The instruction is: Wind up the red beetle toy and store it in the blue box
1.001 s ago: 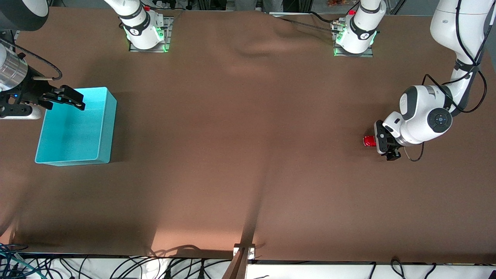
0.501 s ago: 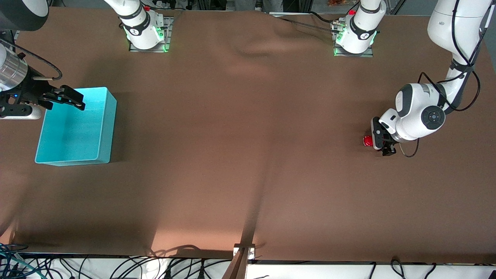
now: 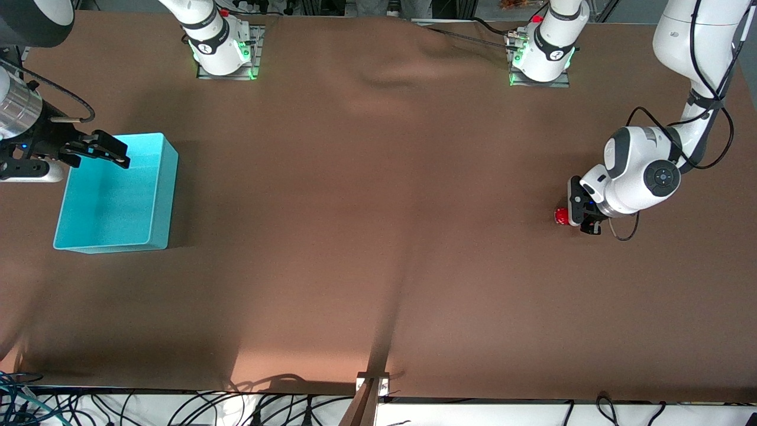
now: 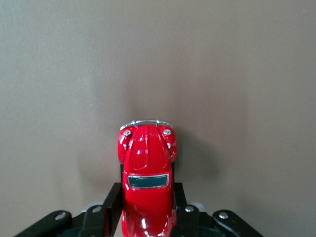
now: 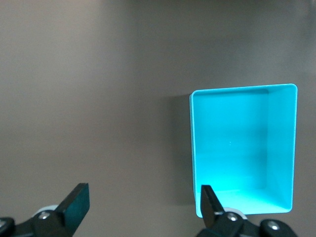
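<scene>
In the front view the left gripper (image 3: 582, 216) covers most of the small glossy red beetle-shaped toy car (image 3: 560, 216); only one red end shows. In the left wrist view the lower edge of the frame cuts off the car's rear (image 4: 146, 185). The right arm's wrist goes out of the frame at the left edge of the front view.

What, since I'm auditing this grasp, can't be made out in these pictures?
Front view: the small glossy red beetle toy car is mostly hidden by the left gripper; only one end shows.
Left wrist view: the toy's rear is cut off by the bottom edge, and its wheels are hidden under its body.
Front view: one corner of the light-blue plastic box is covered by the open right gripper.
</scene>
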`<state>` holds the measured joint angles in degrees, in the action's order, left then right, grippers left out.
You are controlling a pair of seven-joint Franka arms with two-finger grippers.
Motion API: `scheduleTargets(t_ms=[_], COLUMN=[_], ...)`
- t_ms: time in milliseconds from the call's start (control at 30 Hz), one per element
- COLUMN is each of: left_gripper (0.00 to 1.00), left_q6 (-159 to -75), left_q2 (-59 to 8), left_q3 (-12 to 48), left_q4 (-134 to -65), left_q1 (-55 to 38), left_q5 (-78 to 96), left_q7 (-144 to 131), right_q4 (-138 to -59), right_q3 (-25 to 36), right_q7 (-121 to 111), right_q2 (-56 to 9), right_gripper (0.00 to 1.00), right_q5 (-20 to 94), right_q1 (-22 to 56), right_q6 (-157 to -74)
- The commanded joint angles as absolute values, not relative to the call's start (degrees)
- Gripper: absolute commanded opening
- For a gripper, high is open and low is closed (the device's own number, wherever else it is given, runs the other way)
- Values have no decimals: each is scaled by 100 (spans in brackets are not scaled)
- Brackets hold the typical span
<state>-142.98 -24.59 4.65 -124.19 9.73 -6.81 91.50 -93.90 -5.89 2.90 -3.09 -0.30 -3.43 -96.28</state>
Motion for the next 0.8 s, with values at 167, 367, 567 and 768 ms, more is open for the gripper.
scheduleTargets(t_ms=[167, 367, 567, 768], left_gripper=[9, 9, 9, 10], left_q6=[-14326, -14317, -14309, -14309], left_q2=[-2917, -3243, -3647, -3893], left_q3=[501, 492, 492, 492], left_q4=[-12191, -11866, -11418, -11092], left_q1=[1494, 1827, 2223, 2540], left_q5=[-773, -773, -773, -773], left_q7=[9281, 9869, 10572, 11012], right_q4=[-9325, -9325, -9325, -9325], right_q3=[-580, -580, -580, -580], right_q7=[272, 272, 272, 272], right_q2=[-308, -308, -308, -308], right_gripper=[100, 100, 100, 100], right_q5=[-18, -18, -18, -18], right_q1=[-343, -343, -343, -343], right_q6=[-9554, -9554, -9554, -9554])
